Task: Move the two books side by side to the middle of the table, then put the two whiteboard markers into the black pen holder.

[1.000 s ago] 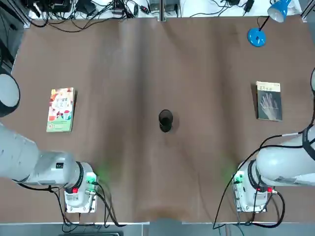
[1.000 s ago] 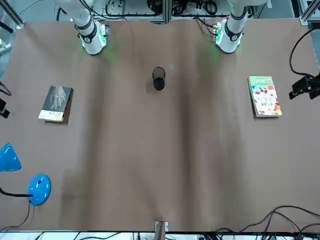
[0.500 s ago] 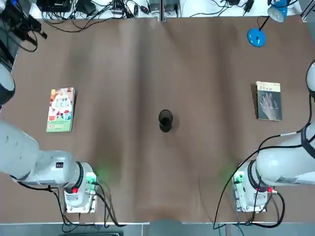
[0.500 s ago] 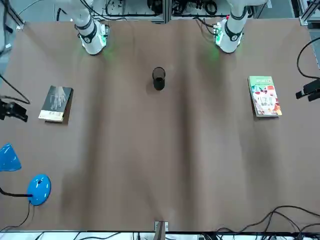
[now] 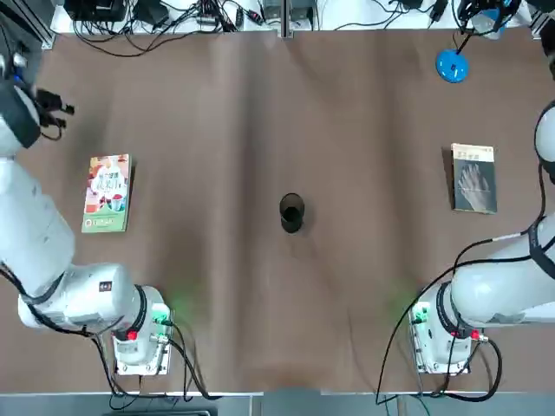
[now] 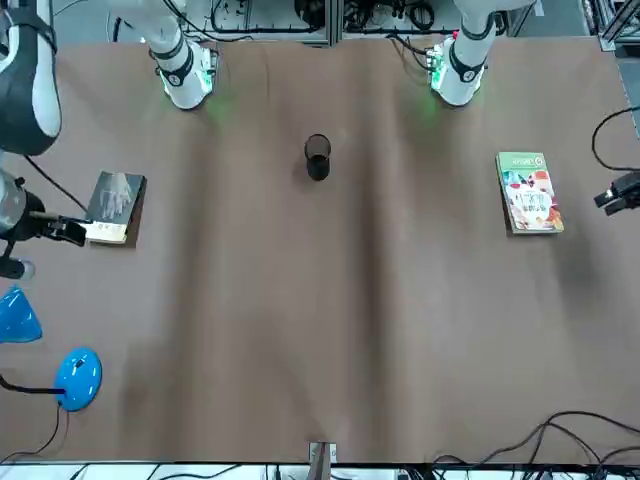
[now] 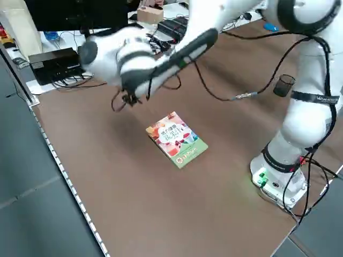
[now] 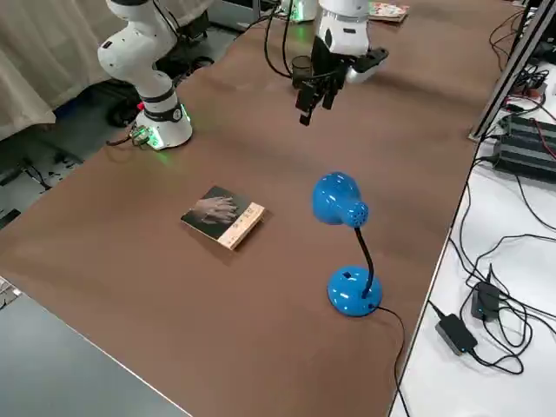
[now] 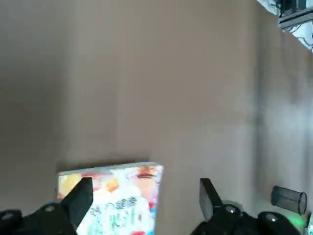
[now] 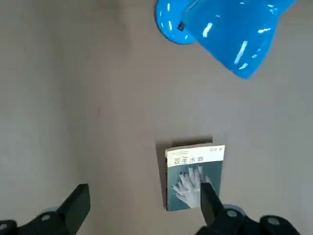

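Observation:
The colourful book (image 5: 107, 192) lies flat near the table's left side, also seen as the same book (image 9: 115, 196) beneath my left gripper (image 5: 61, 108). That gripper hovers open just beyond the book's far end. The dark grey book (image 5: 473, 178) with the pale hand lies near the right side. My right gripper (image 8: 313, 104) hangs open high above the table, with the dark book (image 10: 193, 176) far below it. The black pen holder (image 5: 291, 212) stands upright mid-table, nearer the arm bases. No whiteboard marker is in view.
A blue desk lamp (image 8: 343, 201) stands at the far right corner, its round base (image 5: 452, 66) on the brown table (image 5: 286, 113) and its head close under the right wrist camera. Cables and boxes line the far edge.
Both arms have swung in over the table. The left gripper came down toward the colourful book's far end, and the right gripper moved inward toward the dark book.

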Available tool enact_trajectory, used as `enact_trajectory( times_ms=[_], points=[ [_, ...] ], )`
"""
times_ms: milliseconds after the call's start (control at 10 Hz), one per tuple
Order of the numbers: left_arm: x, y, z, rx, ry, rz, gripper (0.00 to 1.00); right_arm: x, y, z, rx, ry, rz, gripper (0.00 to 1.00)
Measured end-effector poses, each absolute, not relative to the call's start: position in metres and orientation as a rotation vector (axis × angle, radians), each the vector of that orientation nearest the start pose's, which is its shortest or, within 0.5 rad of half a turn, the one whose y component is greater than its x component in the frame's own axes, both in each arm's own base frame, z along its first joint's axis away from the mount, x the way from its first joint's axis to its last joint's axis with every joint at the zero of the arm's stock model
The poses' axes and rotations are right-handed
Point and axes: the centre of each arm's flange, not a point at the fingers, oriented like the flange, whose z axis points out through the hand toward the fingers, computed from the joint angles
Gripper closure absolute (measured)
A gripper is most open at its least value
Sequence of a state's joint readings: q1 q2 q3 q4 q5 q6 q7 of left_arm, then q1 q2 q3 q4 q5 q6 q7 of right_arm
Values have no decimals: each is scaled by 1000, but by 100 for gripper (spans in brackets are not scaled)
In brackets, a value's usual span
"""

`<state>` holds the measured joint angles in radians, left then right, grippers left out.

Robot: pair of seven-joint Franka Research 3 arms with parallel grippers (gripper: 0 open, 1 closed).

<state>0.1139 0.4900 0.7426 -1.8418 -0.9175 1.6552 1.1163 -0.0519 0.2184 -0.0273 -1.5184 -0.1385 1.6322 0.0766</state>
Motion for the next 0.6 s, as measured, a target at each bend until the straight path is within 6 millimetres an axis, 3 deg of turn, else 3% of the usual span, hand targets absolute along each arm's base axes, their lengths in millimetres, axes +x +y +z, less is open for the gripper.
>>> enact_trajectory(
  times_ms=[200, 300, 600],
  points=[
    [447, 391, 237, 2422, 123, 255, 4, 604, -119, 529, -3196, 210, 193, 0],
    [439, 397, 219, 2410, 119, 257, 4, 597, -153, 532, -3146, 182, 172, 0],
    [420, 410, 190, 2363, 145, 258, 4, 564, -246, 536, -2984, 20, 70, 0]
  ],
)
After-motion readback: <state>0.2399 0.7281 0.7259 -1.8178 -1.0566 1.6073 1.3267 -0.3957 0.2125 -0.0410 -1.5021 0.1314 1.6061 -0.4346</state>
